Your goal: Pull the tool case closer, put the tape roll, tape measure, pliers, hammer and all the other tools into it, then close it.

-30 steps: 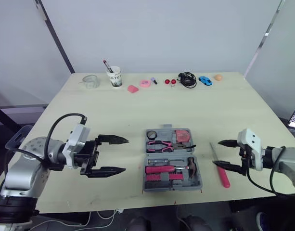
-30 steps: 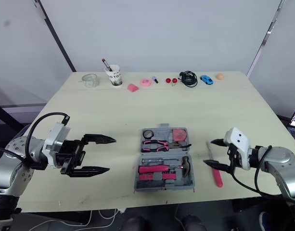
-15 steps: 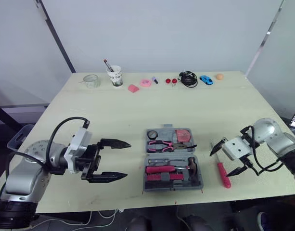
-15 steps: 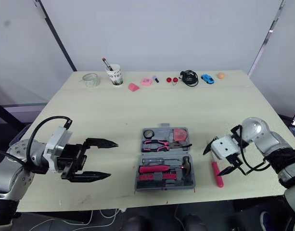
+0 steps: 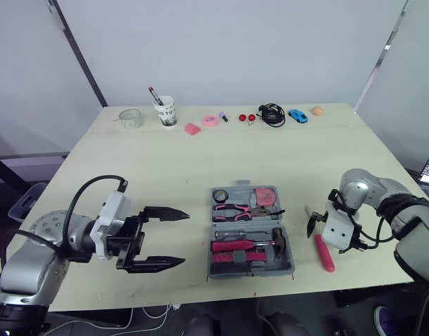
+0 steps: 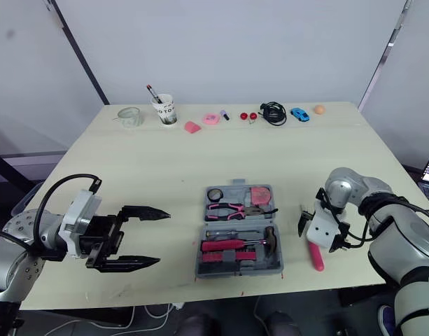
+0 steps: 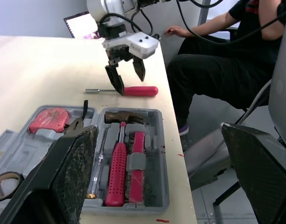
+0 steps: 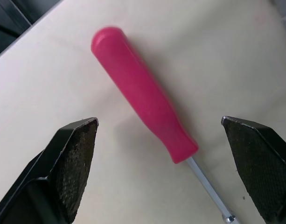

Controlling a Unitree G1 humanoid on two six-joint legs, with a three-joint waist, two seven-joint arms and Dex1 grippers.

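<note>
On the left side of the counter (image 5: pixel 165 168), the left gripper (image 5: pixel 185 238) has barely moved over the last second: it hangs level above bare surface, fingers wide apart, pointing at the tool case (image 5: pixel 250 232) but well short of it. At the middle, close to the front edge, the case lies open and in the same spot, with the tape roll (image 5: pixel 220 196), pliers (image 5: pixel 233 209) and hammer (image 5: pixel 259 245) already seated in its trays. Just right of the case is where the change is: the right gripper (image 7: pixel 129 81), which a second ago was level and aimed inward, has swung over and now points down at the screwdriver (image 5: pixel 324 253), fingers apart on either side of the pink handle and not yet touching it. I judge the screwdriver to be the last loose tool, so this is the set-up for picking it up, with closing the lid to follow. Room is tight on that side: the screwdriver lies near the counter's front right corner, its handle toward the front edge, so a nudge could roll it off. A seated person (image 7: pixel 217 56) is just beyond that edge. Between screwdriver and case the surface is bare, giving a short path inward, while the small things along the far edge are well apart.
</note>
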